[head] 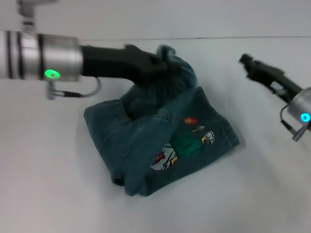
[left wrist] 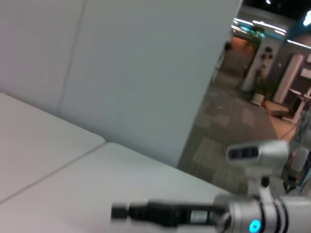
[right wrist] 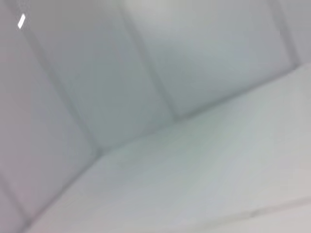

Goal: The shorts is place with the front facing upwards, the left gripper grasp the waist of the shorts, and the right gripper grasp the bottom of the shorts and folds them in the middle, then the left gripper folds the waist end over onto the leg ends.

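My left tool [head: 163, 65] is buried in a lifted bunch of the shorts [head: 160, 141], and the cloth hides its fingertips, so I judge only from the raised fabric that it is clenched on the denim; whether that bunch is the waist I cannot tell, since no ruched band shows clearly. My right tool [head: 244, 60] hangs apart from the garment on my right side above the desk [head: 48, 184], holding nothing; its tip is too small and dark for me to tell whether it is released or closed. In the left wrist view the same right tool [left wrist: 119, 211] shows as a slim black rod ending a silver wrist with a blue light, and its fingers are no clearer there. The right wrist view gives only pale wall panels and desk surface. The shorts lie mid-desk, already doubled into a rumpled, roughly square bundle of blue-green denim with faded patches; the embroidered figure [head: 182, 143] in red, white and green faces up on the lower layer. The leg hems are not distinguishable among the folds.
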You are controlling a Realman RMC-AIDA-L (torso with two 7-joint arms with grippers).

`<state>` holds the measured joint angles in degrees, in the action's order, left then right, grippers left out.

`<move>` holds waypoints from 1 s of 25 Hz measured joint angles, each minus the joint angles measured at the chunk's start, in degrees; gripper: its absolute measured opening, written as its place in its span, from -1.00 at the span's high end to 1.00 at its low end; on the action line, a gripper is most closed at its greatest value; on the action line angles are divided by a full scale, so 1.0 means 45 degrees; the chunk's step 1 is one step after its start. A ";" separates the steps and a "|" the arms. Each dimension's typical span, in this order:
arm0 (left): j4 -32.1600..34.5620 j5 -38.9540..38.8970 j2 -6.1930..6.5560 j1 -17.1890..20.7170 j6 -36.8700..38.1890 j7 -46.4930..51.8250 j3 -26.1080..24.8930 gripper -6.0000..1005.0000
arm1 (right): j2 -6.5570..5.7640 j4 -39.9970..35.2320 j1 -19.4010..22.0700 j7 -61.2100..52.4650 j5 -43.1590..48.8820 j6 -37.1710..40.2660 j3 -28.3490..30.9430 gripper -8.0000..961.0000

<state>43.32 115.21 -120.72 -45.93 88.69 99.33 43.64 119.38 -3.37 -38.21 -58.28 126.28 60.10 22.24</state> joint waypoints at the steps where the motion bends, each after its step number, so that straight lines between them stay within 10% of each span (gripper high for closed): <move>1: -0.0153 0.0006 -0.0153 -0.0088 -0.0245 -0.0052 0.0210 0.86 | -0.0014 -0.0022 0.0098 0.0029 -0.0378 0.0244 0.0035 0.97; 5: -0.0733 -0.0024 -0.0715 -0.0468 -0.1946 -0.0077 0.1927 0.84 | -0.0039 -0.0154 0.0208 0.0074 -0.1025 0.0665 0.0052 0.96; 12: -0.2067 -0.0986 -0.0836 -0.0954 -0.5068 0.0381 0.5636 0.77 | -0.0015 -0.0179 0.0303 0.0076 -0.1057 0.0708 0.0063 0.94; 25: 0.0359 -0.3444 -0.0786 0.1864 -0.4303 -0.0313 0.4570 -0.05 | -0.0359 -0.0348 0.0505 -0.0387 -0.0965 0.2218 -0.1176 0.91</move>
<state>44.94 99.71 -124.26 -37.54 69.32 97.93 64.21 117.77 -4.94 -35.94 -60.02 121.94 70.08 16.95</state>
